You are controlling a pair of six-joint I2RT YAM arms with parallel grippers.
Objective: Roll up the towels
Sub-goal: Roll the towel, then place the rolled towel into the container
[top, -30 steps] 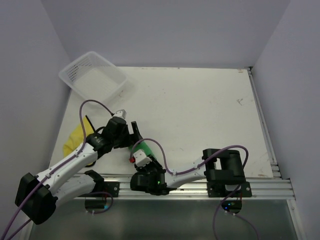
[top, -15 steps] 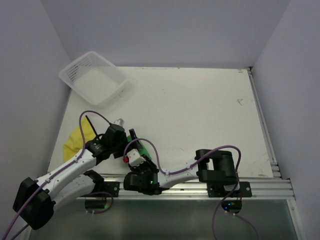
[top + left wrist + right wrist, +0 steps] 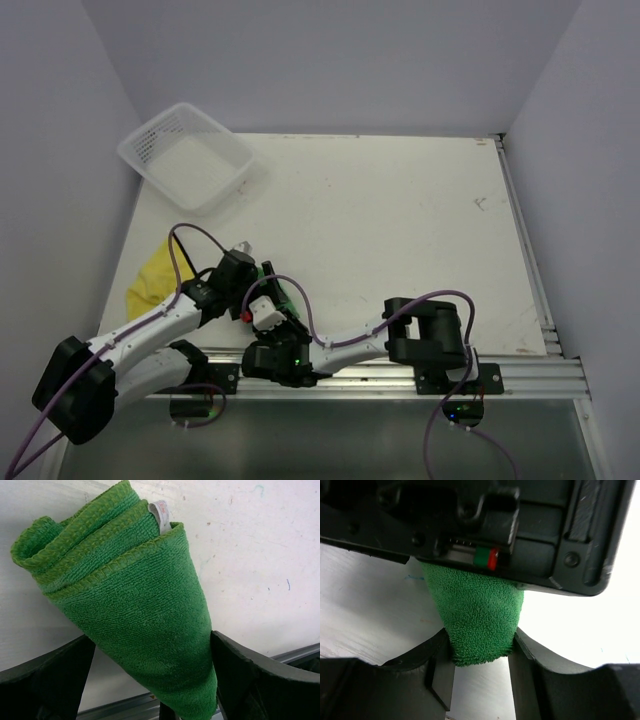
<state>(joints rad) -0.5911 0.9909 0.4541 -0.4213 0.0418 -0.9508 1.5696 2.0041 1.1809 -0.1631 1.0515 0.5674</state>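
At the left rear corner of the worktop (image 3: 400, 220), the white mesh basket (image 3: 185, 155) is being supported, and nearer the front the yellow towel (image 3: 150, 280) is being seen lying crumpled at the left edge, beside the left arm. Just to its right, close to the front edge, the loosely rolled green towel (image 3: 135, 595) is being straddled by the left end effector (image 3: 150, 645), whose jaws are being held wide open, one on each side of the roll. The near end of the same towel is being gripped by the right end effector (image 3: 480, 652), with its two fingers (image 3: 437, 660) being pressed against opposite sides.
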